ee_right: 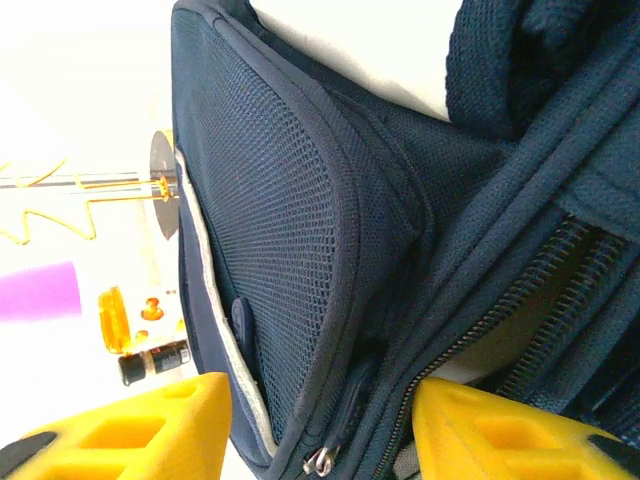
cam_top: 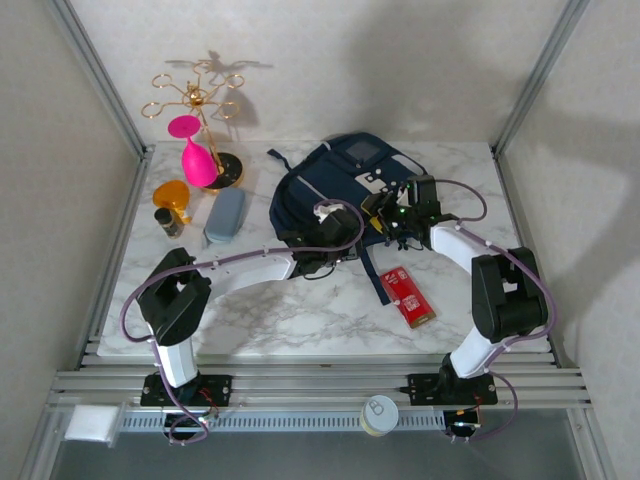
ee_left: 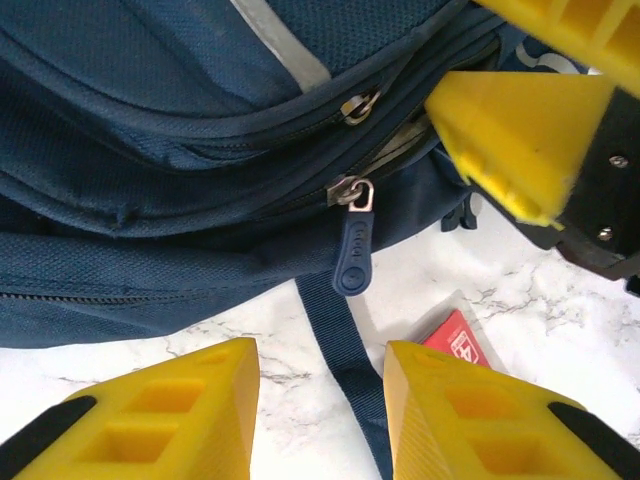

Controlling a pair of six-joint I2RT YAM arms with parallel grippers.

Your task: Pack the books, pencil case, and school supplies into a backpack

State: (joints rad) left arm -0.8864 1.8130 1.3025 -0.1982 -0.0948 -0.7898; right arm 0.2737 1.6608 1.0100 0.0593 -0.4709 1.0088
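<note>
Nearest you, the small flat red rectangular pack (cam_top: pixel 407 297) lies unpacked beside the navy fabric backpack (cam_top: pixel 325 180). This looks like the opening step. Your left gripper (ee_left: pixel 320 375) has its jaws apart, with the dark blue zipper pull (ee_left: pixel 352 262) untouched just ahead. Close on it next and draw it squarely along the track. Your right gripper (ee_right: pixel 320 395) straddles the bag's rim; I cannot tell whether it pinches. The soft grey-blue pencil case (cam_top: pixel 225 215) lies far left.

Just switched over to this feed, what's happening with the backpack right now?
Both arms are at the near edge of the backpack. The left gripper is open just short of a zipper pull, holding nothing. The fingers of the right gripper straddle the partly unzipped edge; whether they grip is unclear. The red pack and the pencil case lie on the table, not yet packed.
</note>
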